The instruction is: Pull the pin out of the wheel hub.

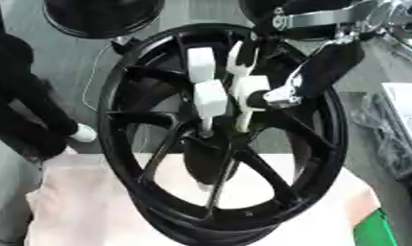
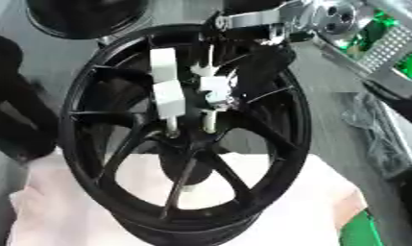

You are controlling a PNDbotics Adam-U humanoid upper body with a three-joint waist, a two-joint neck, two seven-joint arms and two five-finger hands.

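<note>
Fingers (image 1: 211, 98) of one robot hand (image 1: 238, 89) show black and silver by some white blocks in the middle of the frame, right above the wheel (image 1: 222, 134). They point down toward the middle of the wheel, and their tips are at the right-hand white blocks, above the hub (image 1: 211, 144). Thin pale rods stick down from the white blocks to the hub. I cannot tell if one of them is the pin, and I cannot tell if the fingers are pinching anything or just touching. The hand joins a black and silver arm (image 1: 326, 29) that comes in from the upper right of the frame, so it is the right hand. The other hand does not show.

The wheel is big and black, with long thin spokes going out from the hub to the rim. It lies flat, face up, and fills most of the frame. Its bottom rests on a pale cloth (image 1: 91, 206) in the lower part of the frame. A dark shape with a white tip (image 1: 28, 105) is at the left edge, just beside the rim. Another round black thing (image 1: 100, 17) is in the upper left. Something green (image 1: 375, 230) is in the lower right corner.
</note>
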